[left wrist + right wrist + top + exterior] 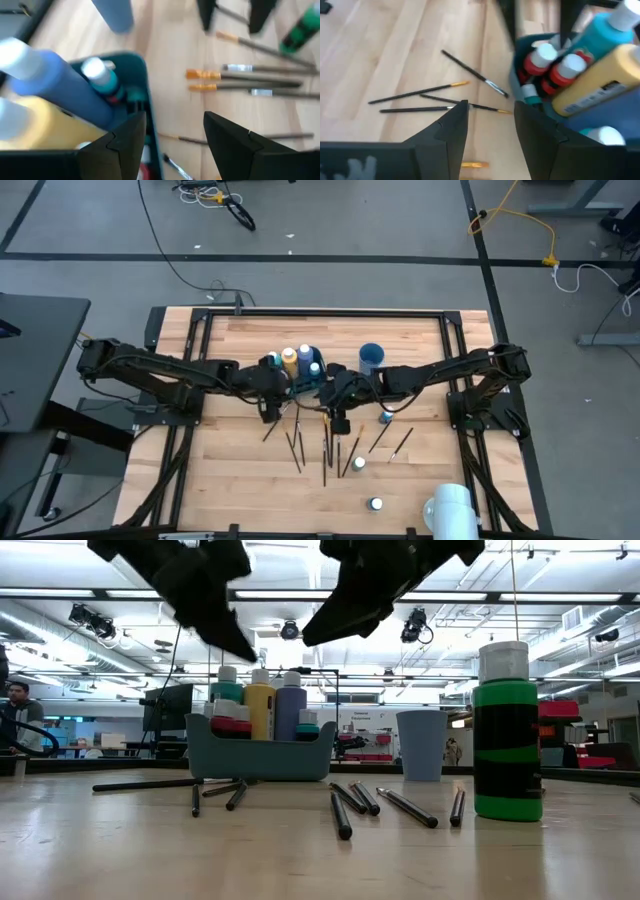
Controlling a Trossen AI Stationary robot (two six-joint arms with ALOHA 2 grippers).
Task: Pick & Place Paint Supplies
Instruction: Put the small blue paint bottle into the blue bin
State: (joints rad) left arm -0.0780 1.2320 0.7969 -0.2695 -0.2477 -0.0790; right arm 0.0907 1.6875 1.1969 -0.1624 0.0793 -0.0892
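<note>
Brushes (325, 448) lie scattered at 6 o'clock of my bin (300, 385), bare wood around; both grippers, left (270, 412) and right (338, 423), hang spread, empty.

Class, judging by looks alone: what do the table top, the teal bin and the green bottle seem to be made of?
Table top: pale wood planks, visible grain and seams, satin finish.
Teal bin: probably moulded plastic, smooth rounded matte walls.
Green bottle: probably plastic, glossy, with white cap.
</note>
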